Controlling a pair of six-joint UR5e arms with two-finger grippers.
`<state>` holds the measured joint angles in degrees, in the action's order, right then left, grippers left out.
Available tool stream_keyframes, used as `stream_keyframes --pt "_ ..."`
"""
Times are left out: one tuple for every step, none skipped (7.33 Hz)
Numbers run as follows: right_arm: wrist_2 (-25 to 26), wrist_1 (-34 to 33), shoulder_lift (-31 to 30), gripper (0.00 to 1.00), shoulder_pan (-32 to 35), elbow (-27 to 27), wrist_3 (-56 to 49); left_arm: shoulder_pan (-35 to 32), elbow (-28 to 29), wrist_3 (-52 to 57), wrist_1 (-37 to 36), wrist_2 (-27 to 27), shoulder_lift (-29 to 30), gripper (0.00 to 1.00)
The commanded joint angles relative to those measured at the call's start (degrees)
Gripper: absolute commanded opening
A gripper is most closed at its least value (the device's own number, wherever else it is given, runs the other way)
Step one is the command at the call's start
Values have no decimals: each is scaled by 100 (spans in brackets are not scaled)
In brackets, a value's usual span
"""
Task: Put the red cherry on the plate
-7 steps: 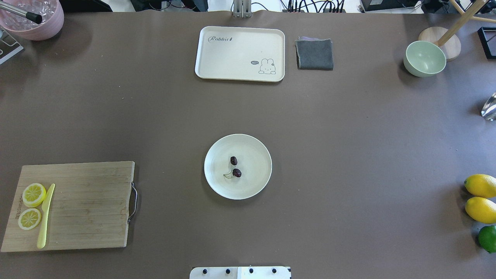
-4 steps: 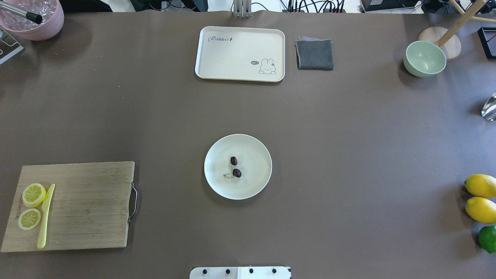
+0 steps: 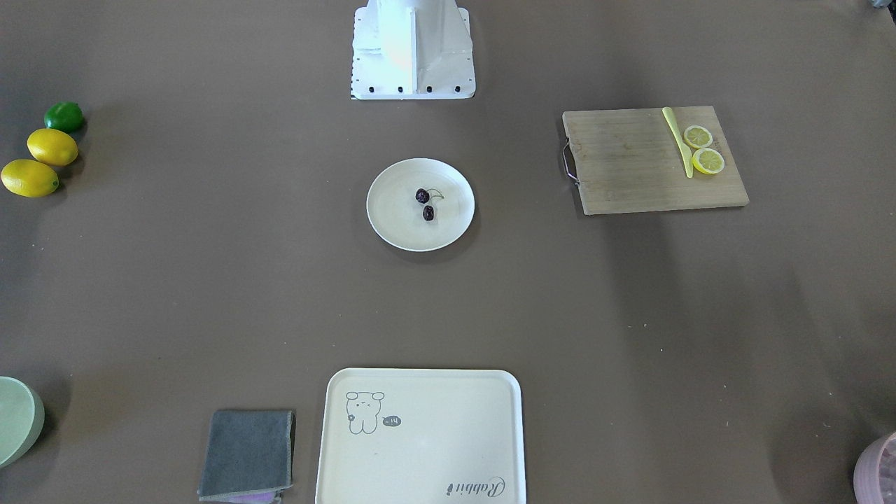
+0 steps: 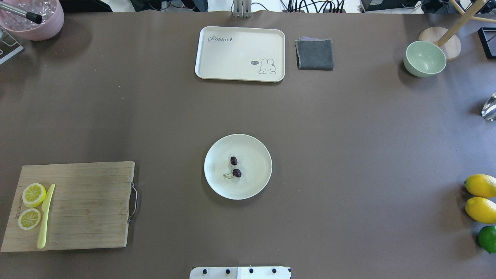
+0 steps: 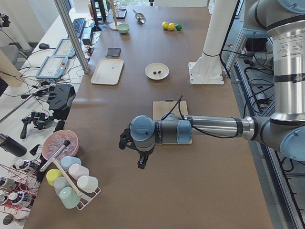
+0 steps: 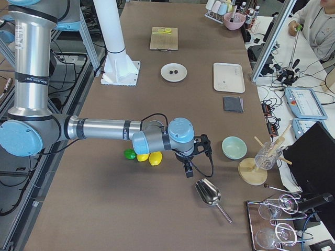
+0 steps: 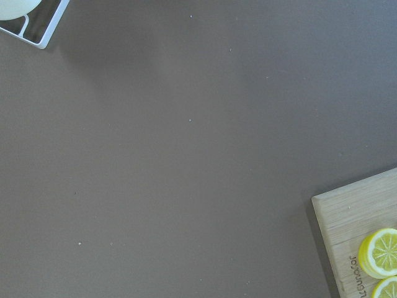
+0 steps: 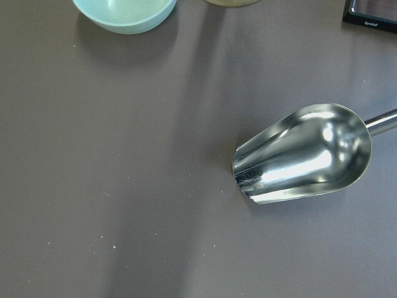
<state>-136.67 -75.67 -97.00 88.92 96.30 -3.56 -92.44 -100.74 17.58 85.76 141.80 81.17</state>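
The red cherry [image 4: 235, 167], two dark round fruits on one thin green stem, lies on the round cream plate [image 4: 254, 182] at the table's middle; it also shows in the front-facing view as cherry [image 3: 425, 204] on plate [image 3: 395, 217]. No gripper is near it. My left gripper [image 5: 142, 162] hangs over bare table beyond the cutting board, far from the plate. My right gripper [image 6: 188, 170] hangs near the lemons and the metal scoop. Both appear only in the side views, so I cannot tell whether they are open or shut.
A wooden cutting board [image 4: 85, 205] with lemon slices and a yellow knife lies at the left. A cartoon tray [image 4: 240, 50] and grey cloth [image 4: 314, 54] sit at the far edge. A green bowl [image 4: 424, 58], lemons [image 4: 480, 185] and a metal scoop [image 8: 304, 155] stand at the right.
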Motion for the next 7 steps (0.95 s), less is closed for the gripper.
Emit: stream_keyframes --pt "0 -1 -29 100 3 -5 -31 -20 -24 8 10 5 -5 97" --pt "0 17 -56 100 3 -6 -31 -20 -33 8 10 6 4 97" --pt "0 17 -73 100 3 12 -31 -20 -68 8 10 6 4 98" --pt "0 17 -47 100 3 3 -31 -20 -94 8 10 6 -5 98" --pt "-9 17 -82 100 3 47 -31 -29 -156 8 19 6 -5 98" --pt "-9 17 -74 100 3 56 -31 -29 -182 8 11 6 -5 98" --pt "-9 26 -82 100 3 65 -31 -29 -165 8 2 -3 -14 97"
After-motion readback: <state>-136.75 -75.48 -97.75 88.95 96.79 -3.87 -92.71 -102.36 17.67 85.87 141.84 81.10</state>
